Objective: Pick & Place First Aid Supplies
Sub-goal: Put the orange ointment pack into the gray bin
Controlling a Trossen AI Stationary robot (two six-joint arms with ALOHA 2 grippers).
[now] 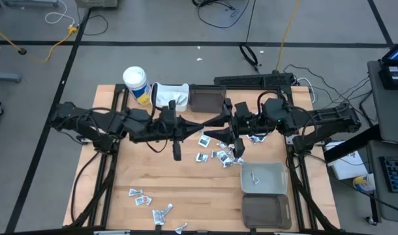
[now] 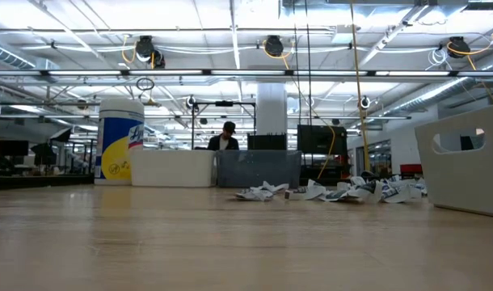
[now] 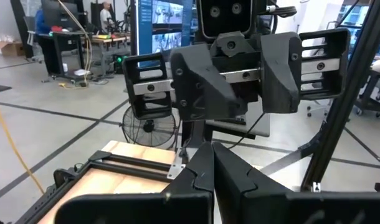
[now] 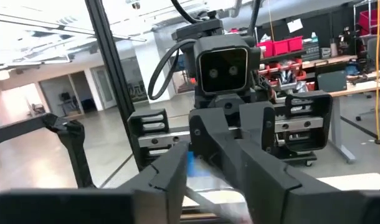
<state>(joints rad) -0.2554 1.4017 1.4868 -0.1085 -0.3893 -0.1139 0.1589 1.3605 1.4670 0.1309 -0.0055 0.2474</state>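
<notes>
On wooden table (image 1: 186, 189) | scattered packets (image 1: 215, 155) | workshop behind

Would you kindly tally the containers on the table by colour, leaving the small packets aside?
White bin: 1
Grey bin: 1
Dark bins: 2, the far dark bin and the near dark bin
White cup with yellow band: 1
Total: 5
</notes>
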